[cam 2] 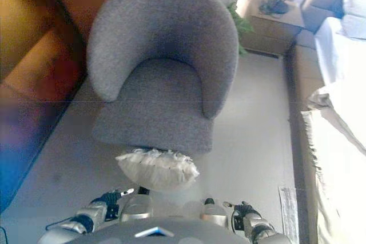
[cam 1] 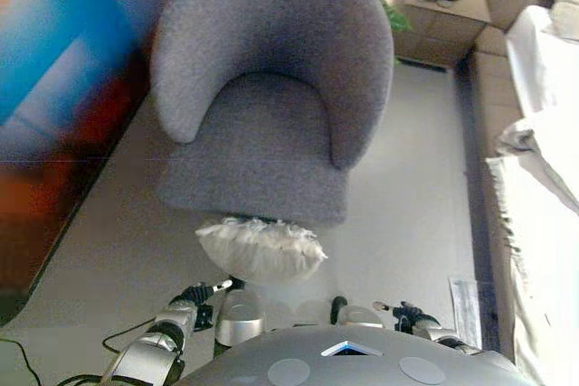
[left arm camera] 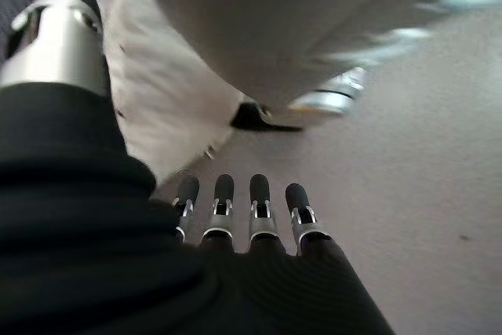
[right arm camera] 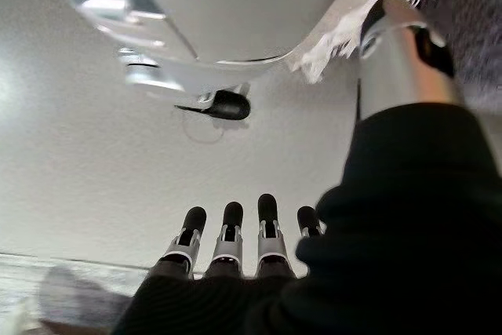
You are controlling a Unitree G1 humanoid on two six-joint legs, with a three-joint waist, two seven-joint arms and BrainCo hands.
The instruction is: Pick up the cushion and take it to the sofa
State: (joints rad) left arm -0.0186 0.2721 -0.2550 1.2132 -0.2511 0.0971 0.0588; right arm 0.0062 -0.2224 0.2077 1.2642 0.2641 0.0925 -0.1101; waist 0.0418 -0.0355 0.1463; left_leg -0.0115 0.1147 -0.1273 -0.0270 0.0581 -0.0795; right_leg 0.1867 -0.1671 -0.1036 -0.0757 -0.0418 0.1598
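You have not picked anything up yet. The cushion (cam 1: 261, 249), white and fringed, lies on the floor (cam 1: 407, 187) against the front foot of the grey armchair (cam 1: 271, 88), at about 12 o'clock from you and close in. Your left hand (left arm camera: 235, 213) hangs low at 7 o'clock, fingers straight and loose, holding nothing. Your right hand (right arm camera: 235, 241) at 5 o'clock is the same, fingers relaxed and empty. A bed (cam 1: 534, 133) runs along the 3 o'clock side. Grasping, lifting and carrying are all left to do.
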